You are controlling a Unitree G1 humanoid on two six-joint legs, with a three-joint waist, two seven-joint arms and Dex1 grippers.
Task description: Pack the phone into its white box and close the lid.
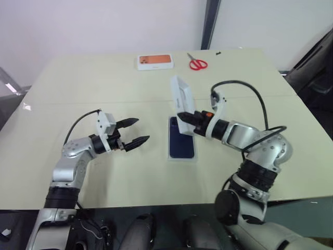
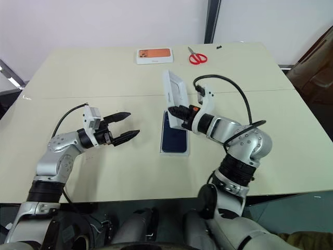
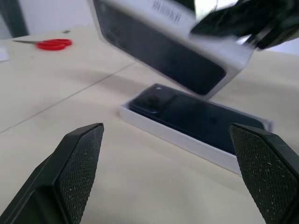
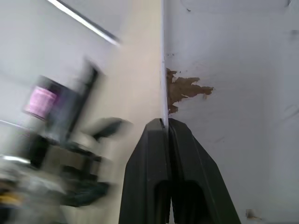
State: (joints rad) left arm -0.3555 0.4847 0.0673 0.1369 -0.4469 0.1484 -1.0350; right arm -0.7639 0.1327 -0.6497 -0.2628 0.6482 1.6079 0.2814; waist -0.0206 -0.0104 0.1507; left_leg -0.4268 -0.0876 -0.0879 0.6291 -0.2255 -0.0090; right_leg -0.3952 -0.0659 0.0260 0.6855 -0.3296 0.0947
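The dark navy phone lies back up inside the shallow white box at the table's middle. Just above its far end, the white lid is held up on edge, tilted, with my right gripper shut on its rim. In the right wrist view, the two fingers pinch the lid's thin wall, and its white inside shows a brown torn spot. My left gripper hovers open to the left of the box, pointing at it. From the left wrist, the phone sits in the box under the lid's dark printed top.
A white box with an orange top and red scissors lie at the table's far edge. A seam runs across the table behind both arms. A cable loops over my right forearm.
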